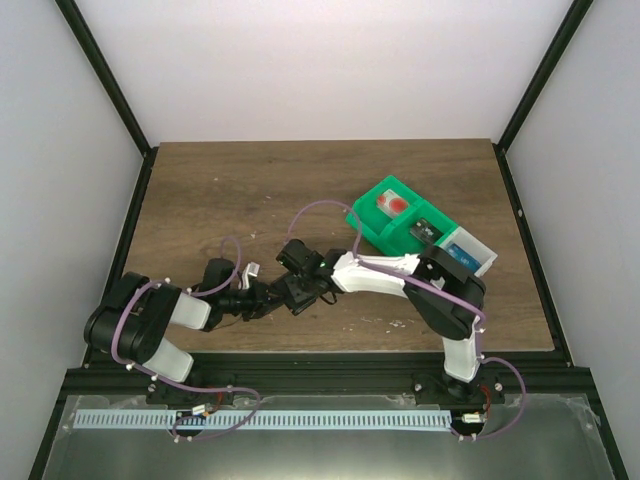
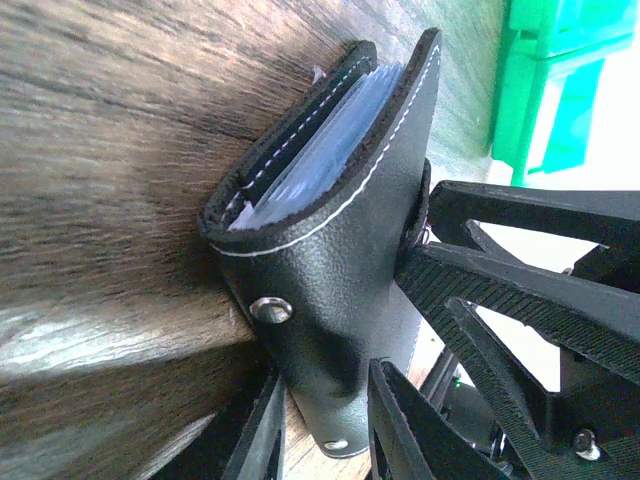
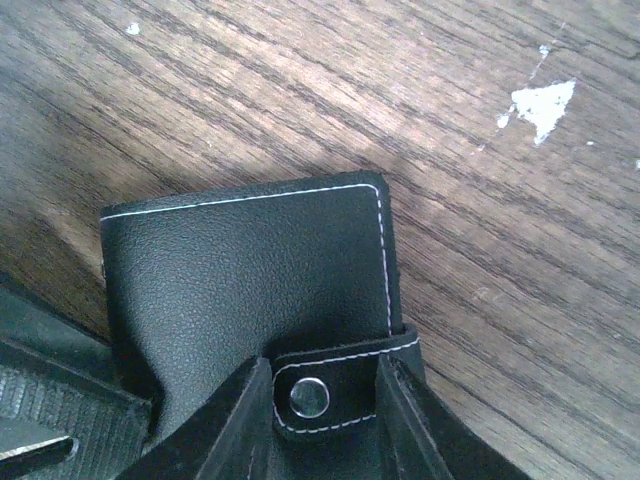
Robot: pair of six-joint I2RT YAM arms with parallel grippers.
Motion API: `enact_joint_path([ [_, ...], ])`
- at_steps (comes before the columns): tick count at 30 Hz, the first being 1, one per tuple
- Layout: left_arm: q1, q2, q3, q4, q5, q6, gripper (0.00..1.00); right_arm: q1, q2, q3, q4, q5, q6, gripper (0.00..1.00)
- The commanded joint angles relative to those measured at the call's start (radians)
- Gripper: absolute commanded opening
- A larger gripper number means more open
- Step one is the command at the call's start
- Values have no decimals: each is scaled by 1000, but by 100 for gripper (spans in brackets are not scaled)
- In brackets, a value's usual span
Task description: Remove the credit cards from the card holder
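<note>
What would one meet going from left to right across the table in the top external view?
left arm → card holder → green tray → clear-white tray

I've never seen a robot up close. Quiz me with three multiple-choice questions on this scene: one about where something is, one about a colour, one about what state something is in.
1. Where on the table is the green tray?
A) on the right side
B) on the left side
C) up in a gripper

2. What colour is the stitching on the card holder?
A) red
B) white
C) green

3. How is the card holder placed?
A) lying loose on the wood
B) inside the tray
C) between the fingers of the left gripper

Answers:
1 A: the top view shows it right of centre.
2 B: a white line runs along the holder's black edge.
3 C: the left gripper has it between its fingers, and the right gripper's open fingertips are at its strap.
</note>
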Motion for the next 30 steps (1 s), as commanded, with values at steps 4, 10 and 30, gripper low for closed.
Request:
enact_joint_path([
  [4, 3, 19, -18, -19, -21, 17, 26, 26, 20, -2, -64, 73, 0, 22],
  [10, 3, 13, -19, -40, -32, 29, 27, 26, -20, -35, -23, 44, 5, 7],
  [30, 19, -108, -1, -99, -40, -22, 29, 26, -68, -6, -1, 6, -26, 15],
])
